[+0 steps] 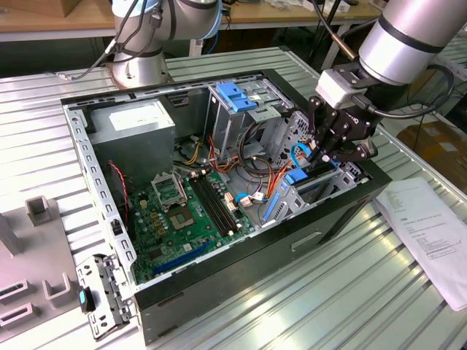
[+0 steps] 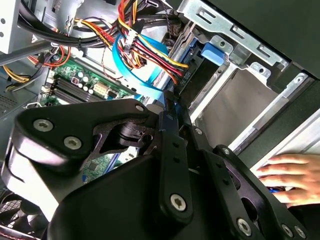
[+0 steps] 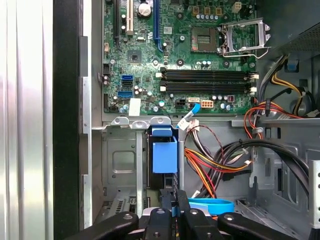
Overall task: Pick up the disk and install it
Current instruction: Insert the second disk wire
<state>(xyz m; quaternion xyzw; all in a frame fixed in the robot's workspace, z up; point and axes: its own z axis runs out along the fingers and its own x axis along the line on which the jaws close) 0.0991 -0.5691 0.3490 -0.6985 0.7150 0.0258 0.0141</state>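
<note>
gripper [image 1: 337,149]: fingers closed on the disk's edge; positioned low over the drive bay [image 1: 306,193] at the case front.
disk [image 3: 164,156]: seated upright in the bay slot, blue rail visible, edge between the fingertips.
hand [image 2: 290,177]: rested outside the case [image 1: 219,281].
</note>
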